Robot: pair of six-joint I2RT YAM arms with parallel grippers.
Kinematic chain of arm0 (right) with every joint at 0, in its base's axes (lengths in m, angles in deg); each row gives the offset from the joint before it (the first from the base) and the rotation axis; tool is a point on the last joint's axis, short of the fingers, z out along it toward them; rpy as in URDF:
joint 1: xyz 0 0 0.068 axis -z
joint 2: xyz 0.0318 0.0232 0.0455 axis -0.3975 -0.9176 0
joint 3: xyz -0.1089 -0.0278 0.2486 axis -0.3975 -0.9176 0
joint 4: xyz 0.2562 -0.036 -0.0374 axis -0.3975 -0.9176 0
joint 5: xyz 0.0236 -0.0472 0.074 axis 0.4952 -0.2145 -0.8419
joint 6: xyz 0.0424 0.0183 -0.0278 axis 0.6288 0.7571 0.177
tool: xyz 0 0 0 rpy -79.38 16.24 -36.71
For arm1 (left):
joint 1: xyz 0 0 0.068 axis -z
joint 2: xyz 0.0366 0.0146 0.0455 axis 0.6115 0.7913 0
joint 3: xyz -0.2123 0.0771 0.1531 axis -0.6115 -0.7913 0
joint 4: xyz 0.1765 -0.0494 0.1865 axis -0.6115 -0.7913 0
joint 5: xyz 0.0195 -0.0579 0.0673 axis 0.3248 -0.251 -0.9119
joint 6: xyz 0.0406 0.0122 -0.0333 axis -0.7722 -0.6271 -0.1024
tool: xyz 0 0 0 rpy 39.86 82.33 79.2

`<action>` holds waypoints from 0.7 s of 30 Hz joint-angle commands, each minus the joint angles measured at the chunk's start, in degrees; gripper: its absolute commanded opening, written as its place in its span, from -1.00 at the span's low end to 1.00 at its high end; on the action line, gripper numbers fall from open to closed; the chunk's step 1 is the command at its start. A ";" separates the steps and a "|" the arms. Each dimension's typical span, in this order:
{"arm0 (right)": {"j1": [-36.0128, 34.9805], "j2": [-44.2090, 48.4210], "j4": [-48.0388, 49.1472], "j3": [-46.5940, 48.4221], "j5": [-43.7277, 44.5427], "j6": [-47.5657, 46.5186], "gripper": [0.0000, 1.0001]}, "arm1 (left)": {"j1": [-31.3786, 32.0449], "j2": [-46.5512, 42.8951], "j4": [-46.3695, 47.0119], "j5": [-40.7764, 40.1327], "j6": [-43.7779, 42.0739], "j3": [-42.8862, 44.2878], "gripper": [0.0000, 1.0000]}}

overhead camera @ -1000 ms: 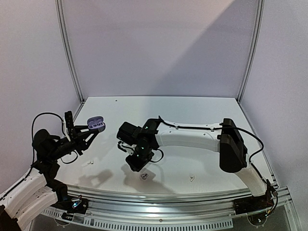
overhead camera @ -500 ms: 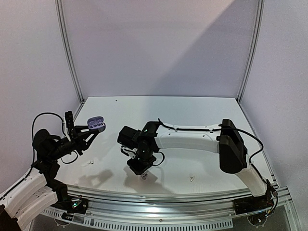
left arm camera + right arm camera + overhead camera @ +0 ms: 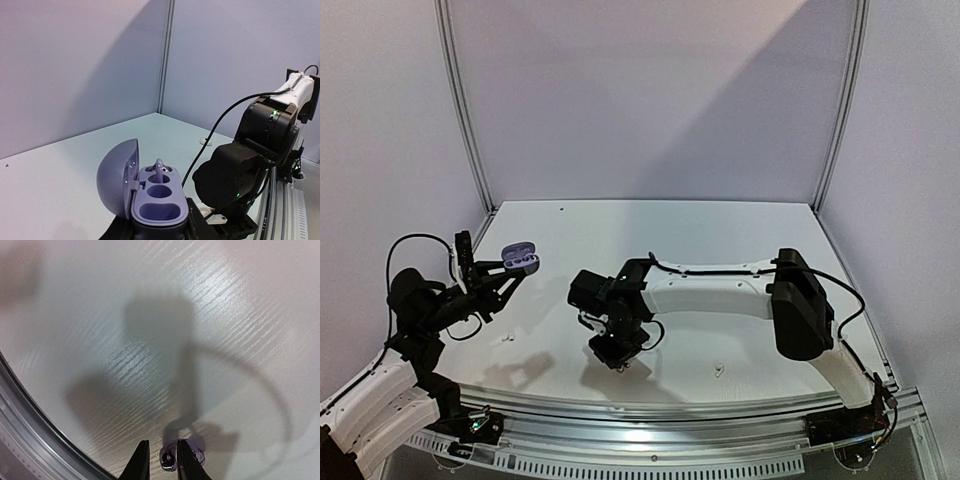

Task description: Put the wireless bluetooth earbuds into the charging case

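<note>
My left gripper (image 3: 506, 274) is shut on the base of a purple charging case (image 3: 520, 258) and holds it above the table's left side. In the left wrist view the case (image 3: 159, 206) has its lid open. One purple-tinted earbud (image 3: 160, 172) stands in its far socket, and the nearer sockets are empty. My right gripper (image 3: 617, 357) is low over the table near the front edge. In the right wrist view its fingertips (image 3: 142, 460) stand slightly apart. A dark earbud with a silvery glint (image 3: 169, 460) lies on the table in the gap, against the right finger.
Two small white earbuds lie on the table, one at the front right (image 3: 717, 370) and one at the front left (image 3: 503, 340). The curved metal rail (image 3: 650, 405) runs along the near edge, close to my right gripper. The right arm's cable (image 3: 235, 107) hangs by its wrist.
My right gripper has come down and a little nearer, over the dark earbud that lay uncovered before. The left arm and the case have not moved.
</note>
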 commanded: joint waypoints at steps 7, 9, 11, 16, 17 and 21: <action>-0.27 3.70 0.83 -2.09 0.40 -0.30 -0.68 | -0.73 -0.15 1.00 -0.33 -0.04 -0.92 -1.00; -0.11 4.83 2.24 -1.96 -0.30 -0.93 -0.66 | -0.66 -0.13 0.94 -0.33 -0.05 -0.92 -1.00; 0.27 5.86 3.20 -2.12 -1.28 -1.27 -0.64 | -0.69 -0.17 0.95 -0.29 -0.02 -0.93 -1.00; 2.05 8.00 4.64 -4.53 -2.20 -2.12 -0.53 | -0.70 -0.38 0.97 -0.26 -0.02 -1.05 -1.00; 2.44 8.29 4.89 -5.29 -2.17 -2.67 -0.52 | -0.65 -0.50 0.99 -0.29 -0.06 -1.09 -1.00; 3.14 8.87 6.14 -6.59 -3.18 -9.77 -0.38 | -0.71 -0.62 0.63 -0.33 -0.09 -1.23 -1.00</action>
